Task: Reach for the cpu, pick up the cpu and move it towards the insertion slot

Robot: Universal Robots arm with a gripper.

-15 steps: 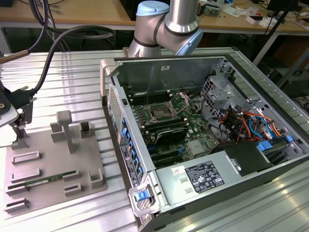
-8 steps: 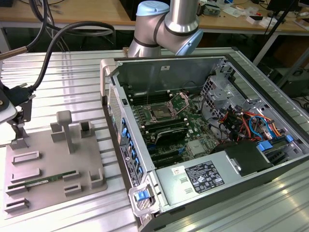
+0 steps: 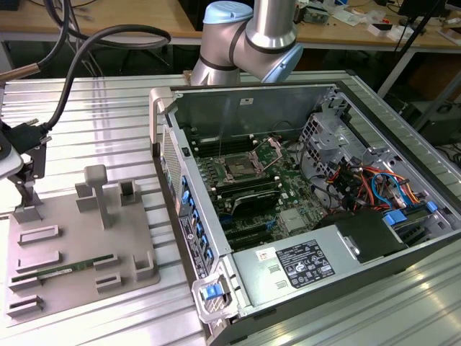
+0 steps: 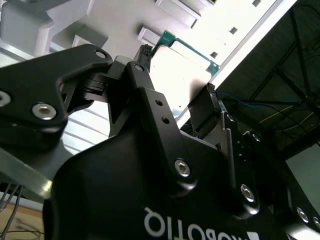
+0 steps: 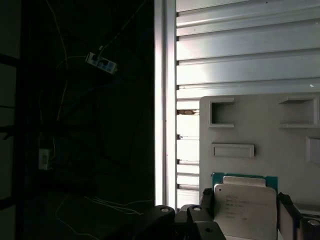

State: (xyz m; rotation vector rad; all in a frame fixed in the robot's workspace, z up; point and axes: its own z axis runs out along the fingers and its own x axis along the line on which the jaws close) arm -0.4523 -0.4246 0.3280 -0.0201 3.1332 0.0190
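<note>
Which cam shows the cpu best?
First wrist view: the cpu faces the camera, silvery face and green edge plain, held in the end effector. Second wrist view shows it at a slant, partly behind the end effector. Exterior view: too small to tell.

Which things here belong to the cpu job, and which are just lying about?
Job: cpu; gripper at the cpu; insertion slot in the open computer case.
Lying about: green memory stick on the grey fixture plate; coloured cables.
</note>
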